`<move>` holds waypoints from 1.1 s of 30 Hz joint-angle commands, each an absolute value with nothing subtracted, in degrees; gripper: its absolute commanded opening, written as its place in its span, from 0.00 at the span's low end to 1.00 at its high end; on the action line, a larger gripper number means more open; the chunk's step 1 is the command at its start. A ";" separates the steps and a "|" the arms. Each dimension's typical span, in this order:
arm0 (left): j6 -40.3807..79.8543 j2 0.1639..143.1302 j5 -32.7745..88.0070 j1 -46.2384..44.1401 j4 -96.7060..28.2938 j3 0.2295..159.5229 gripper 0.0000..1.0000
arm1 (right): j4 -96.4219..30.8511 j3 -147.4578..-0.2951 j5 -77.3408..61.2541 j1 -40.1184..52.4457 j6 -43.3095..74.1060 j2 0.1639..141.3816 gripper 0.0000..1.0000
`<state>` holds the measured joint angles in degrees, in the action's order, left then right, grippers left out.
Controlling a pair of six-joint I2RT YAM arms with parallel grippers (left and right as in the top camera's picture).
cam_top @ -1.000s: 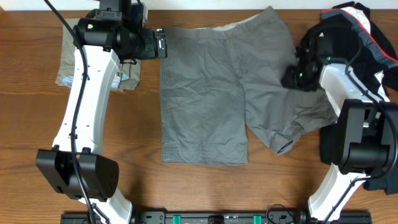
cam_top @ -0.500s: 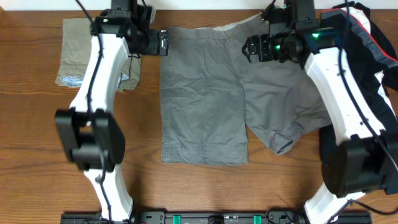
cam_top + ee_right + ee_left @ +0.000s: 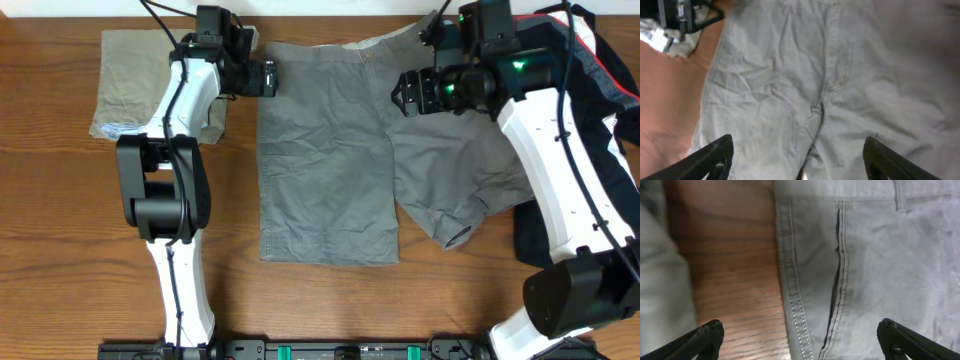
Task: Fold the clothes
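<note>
The grey shorts (image 3: 330, 150) lie spread flat mid-table, waistband to the far edge, with the right leg (image 3: 460, 215) rumpled and its hem curled. My left gripper (image 3: 268, 78) hovers over the waistband's left corner. Seen from the left wrist it (image 3: 802, 342) is wide open, straddling the shorts' stitched side seam (image 3: 792, 305) and bare wood. My right gripper (image 3: 405, 93) hangs above the upper right of the shorts. The right wrist view shows it (image 3: 800, 160) open over the crotch seam (image 3: 820, 110), holding nothing.
Folded khaki shorts (image 3: 130, 90) lie at the far left, beside the left arm. A black top with white and red stripes (image 3: 590, 60) is heaped at the far right, partly under the right arm. Bare wooden tabletop (image 3: 330, 300) stretches in front of the shorts.
The right arm swung from the shorts' right leg up to the waistband area and its jaws opened wider. The left arm lowered while its gripper edged right at the waistband corner.
</note>
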<state>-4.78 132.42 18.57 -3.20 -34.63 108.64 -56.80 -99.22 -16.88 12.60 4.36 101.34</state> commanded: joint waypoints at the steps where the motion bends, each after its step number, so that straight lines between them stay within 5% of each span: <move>1: -5.30 135.46 20.56 -3.22 -34.37 109.36 0.99 | -56.51 -100.16 -18.65 14.33 6.42 99.98 0.79; 10: -5.13 136.84 22.17 -3.62 -33.54 109.36 0.96 | -53.43 -100.18 -19.29 16.95 6.85 98.08 0.79; 17: -5.17 137.56 23.77 -5.06 -33.71 108.99 0.76 | -53.56 -100.18 -20.01 16.95 6.83 97.47 0.79; 21: -5.10 138.87 23.79 -6.00 -33.76 108.95 0.44 | -53.76 -100.18 -19.99 16.91 6.81 97.43 0.80; 24: -3.86 139.22 23.24 -6.35 -33.67 108.95 0.06 | -54.48 -100.16 -19.92 16.88 6.79 97.45 0.84; 33: 5.89 133.53 21.65 -3.36 -34.61 109.43 0.06 | -57.10 -98.24 -17.87 16.97 11.14 97.54 0.81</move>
<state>1.69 137.12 22.57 -5.30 -34.22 108.66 -56.60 -99.13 -18.74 16.60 8.29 98.83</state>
